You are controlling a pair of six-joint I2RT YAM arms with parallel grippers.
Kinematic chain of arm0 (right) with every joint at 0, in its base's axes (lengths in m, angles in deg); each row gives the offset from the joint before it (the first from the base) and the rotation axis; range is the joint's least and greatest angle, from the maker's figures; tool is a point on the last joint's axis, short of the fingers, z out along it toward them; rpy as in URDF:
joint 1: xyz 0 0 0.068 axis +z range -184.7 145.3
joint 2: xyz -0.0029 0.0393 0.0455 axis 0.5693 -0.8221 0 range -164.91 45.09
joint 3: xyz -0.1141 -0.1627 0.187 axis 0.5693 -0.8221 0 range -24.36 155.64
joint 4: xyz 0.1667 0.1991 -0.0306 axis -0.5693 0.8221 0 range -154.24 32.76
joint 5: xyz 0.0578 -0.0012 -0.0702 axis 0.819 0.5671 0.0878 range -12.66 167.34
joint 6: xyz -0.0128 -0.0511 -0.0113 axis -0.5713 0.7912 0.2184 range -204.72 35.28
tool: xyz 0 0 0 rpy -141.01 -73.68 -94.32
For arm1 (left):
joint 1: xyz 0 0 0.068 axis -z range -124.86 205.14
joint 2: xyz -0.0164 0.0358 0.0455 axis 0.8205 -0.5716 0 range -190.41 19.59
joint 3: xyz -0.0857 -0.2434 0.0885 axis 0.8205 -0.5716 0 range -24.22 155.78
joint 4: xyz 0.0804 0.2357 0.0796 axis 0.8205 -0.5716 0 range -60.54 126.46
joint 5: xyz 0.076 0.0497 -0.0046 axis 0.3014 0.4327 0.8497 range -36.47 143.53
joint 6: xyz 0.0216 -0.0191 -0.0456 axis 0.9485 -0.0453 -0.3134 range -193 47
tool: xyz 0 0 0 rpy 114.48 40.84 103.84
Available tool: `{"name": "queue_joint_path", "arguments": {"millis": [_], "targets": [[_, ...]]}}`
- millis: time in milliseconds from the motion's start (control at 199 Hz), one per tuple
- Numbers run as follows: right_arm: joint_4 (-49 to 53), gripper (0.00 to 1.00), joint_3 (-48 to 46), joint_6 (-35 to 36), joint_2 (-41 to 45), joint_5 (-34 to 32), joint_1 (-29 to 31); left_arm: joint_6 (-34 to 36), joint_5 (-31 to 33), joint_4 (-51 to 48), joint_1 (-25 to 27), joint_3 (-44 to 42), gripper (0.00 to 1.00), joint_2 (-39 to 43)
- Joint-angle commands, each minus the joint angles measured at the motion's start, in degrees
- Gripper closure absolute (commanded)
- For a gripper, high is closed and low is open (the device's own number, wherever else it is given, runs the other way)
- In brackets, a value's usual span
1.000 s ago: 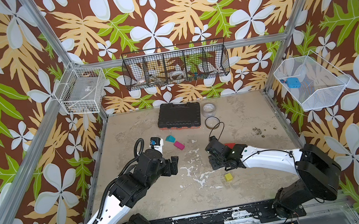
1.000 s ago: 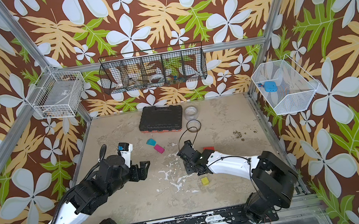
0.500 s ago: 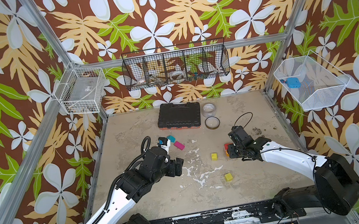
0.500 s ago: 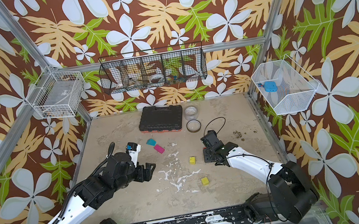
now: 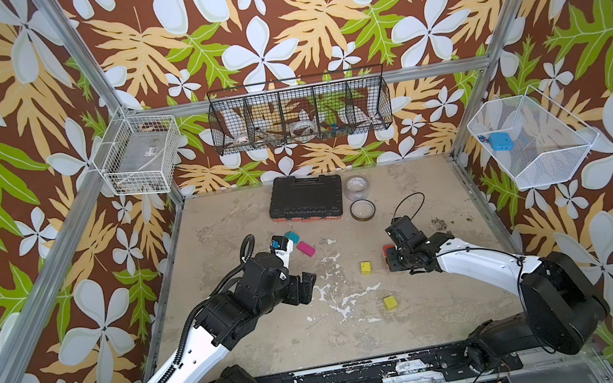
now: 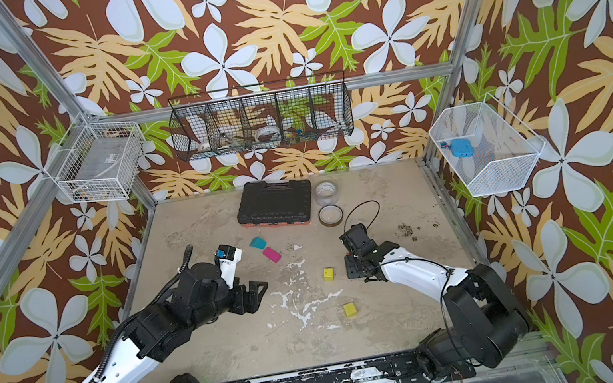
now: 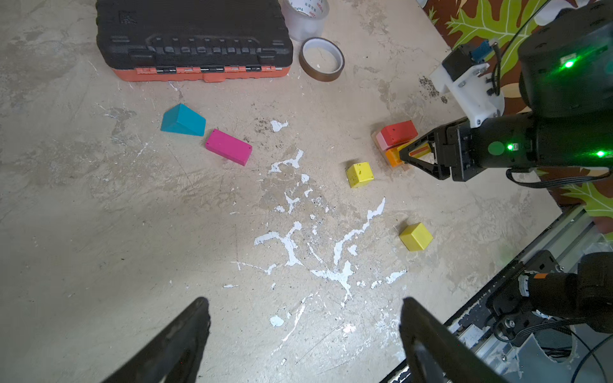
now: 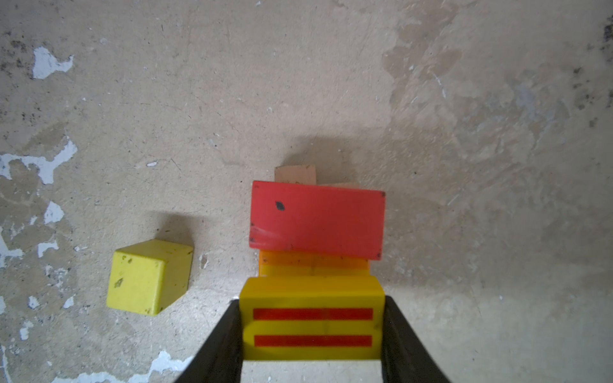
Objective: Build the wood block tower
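Your right gripper [image 8: 311, 320] pinches the smooth red-striped yellow brick [image 8: 311, 293] by a scuffed red slab [image 8: 316, 220], boxy yellow cube [image 5: 366, 267] at its 9 o'clock; left gripper [image 7: 303, 308] gapes empty.

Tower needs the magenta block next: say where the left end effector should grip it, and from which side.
Take the magenta block mid-length across its two long sides, coming down from above. It lies flat with both long sides clear; the teal wedge sits close off one short end, probably crowding an endwise grip.
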Motion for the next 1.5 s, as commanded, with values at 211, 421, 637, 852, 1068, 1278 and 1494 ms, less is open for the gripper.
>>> {"name": "queue_joint_path", "arguments": {"millis": [211,421,637,852,1068,1278,1494], "targets": [[-1.1,0.53,0.8,1.0,-1.3,-0.5,-0.1,0.0,0.6,1.6,0.1,-0.1,0.09,0.6],[-1.2,0.52,1.0,1.1,-2.4,-0.7,-0.3,0.1,0.8,1.5,0.1,-0.2,0.09,0.5],[-1.4,0.47,1.2,1.2,-2.8,-0.8,-0.5,0.1,0.8,1.5,0.1,-0.2,0.09,0.5],[-1.1,0.33,1.3,1.3,-2.9,-1.1,-0.5,0.1,0.8,1.5,0.1,-0.1,0.09,0.6],[-0.9,0.18,0.9,1.0,-2.0,-0.7,-0.5,0.1,0.8,1.5,0.1,-0.1,0.09,0.7],[-2.0,0.10,-1.0,0.8,-0.4,-0.2,-0.5,0.1,0.8,1.5,0.1,-0.1,0.09,0.8],[-2.5,0.14,-0.9,0.6,-3.0,-0.4,-0.5,0.1,0.8,1.5,0.1,-0.1,0.09,0.9]]}}
